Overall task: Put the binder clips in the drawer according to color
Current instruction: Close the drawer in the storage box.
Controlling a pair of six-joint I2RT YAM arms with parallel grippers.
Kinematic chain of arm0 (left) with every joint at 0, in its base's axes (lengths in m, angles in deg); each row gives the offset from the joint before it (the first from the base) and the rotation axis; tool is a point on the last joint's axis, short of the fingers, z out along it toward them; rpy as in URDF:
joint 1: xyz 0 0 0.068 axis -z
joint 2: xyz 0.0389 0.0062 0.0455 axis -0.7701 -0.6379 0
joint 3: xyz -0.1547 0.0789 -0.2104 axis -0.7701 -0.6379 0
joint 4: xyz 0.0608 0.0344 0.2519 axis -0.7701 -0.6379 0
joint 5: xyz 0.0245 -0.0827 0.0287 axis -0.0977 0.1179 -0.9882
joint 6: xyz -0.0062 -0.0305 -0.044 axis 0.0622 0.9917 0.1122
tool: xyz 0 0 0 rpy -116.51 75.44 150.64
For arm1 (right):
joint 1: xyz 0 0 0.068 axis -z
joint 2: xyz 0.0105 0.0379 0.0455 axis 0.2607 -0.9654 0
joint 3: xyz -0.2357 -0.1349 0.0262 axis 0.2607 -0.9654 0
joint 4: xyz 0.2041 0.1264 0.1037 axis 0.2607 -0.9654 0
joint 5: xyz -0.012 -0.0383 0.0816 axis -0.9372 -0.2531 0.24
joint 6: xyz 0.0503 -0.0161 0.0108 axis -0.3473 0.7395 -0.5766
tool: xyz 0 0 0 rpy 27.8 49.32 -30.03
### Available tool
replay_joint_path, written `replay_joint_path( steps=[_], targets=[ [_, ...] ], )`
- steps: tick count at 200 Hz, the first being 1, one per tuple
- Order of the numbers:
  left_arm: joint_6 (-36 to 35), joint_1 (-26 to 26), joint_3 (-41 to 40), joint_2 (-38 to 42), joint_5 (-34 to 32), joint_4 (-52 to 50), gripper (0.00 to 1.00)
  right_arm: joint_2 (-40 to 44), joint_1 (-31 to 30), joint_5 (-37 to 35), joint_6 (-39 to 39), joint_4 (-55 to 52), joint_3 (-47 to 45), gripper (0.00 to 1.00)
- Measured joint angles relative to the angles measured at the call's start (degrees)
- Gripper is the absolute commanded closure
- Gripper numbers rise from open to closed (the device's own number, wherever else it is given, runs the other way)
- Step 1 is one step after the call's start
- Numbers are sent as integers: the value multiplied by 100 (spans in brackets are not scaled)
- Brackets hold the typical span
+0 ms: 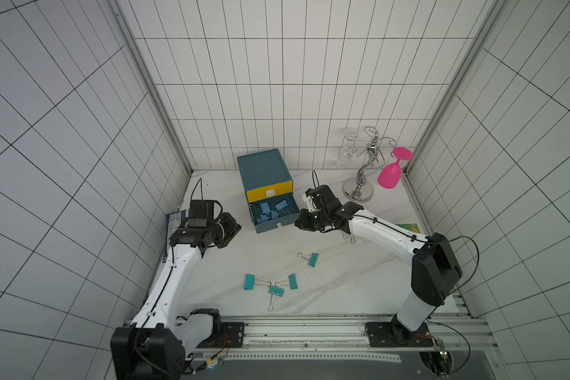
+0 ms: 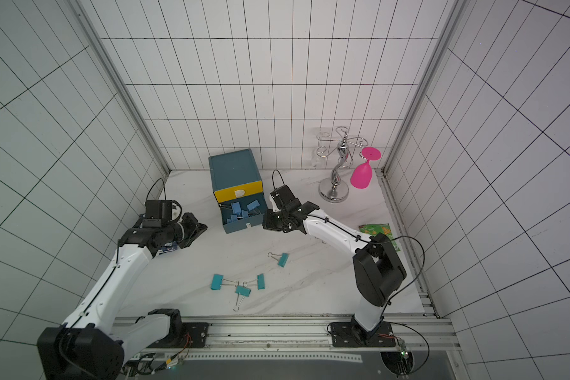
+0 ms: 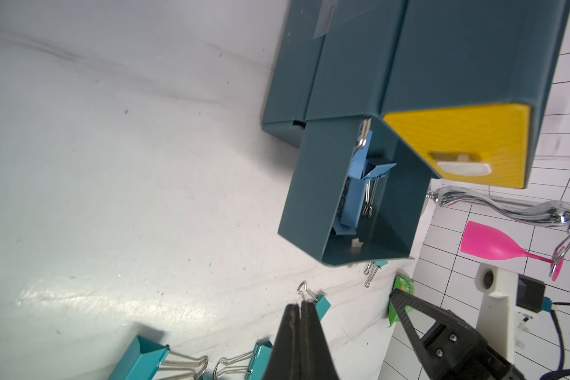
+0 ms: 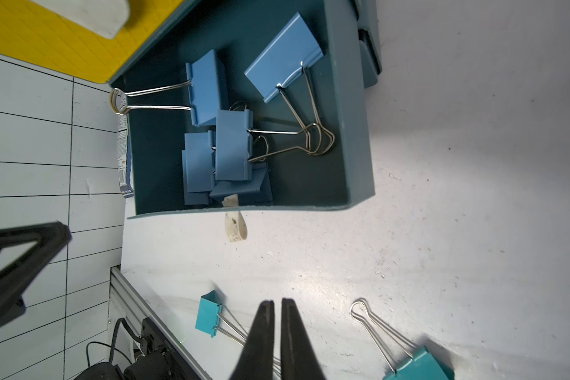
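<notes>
My left gripper is pinched shut and empty, my right gripper nearly so. The open drawer by the back edge of the tabletop gathers blue clips; teal clips wait near the front edge, likely for another drawer.

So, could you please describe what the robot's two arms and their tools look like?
Both arms match: the left arm and right arm have glossy white links between black joint housings, with a thin black cable clipped along each. The left tool and right tool carry matte black fingers that taper to narrow tips.
</notes>
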Motion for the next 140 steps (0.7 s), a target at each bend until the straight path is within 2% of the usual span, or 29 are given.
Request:
replay_joint_path(
  steps=[61, 140],
  targets=[
    [560, 697, -887, 815, 15, -155, 100, 0, 177, 125, -76, 111, -247, 100],
    [1213, 970, -966, 352, 52, 507, 100, 11, 544, 319, -157, 118, -428, 100]
  ],
)
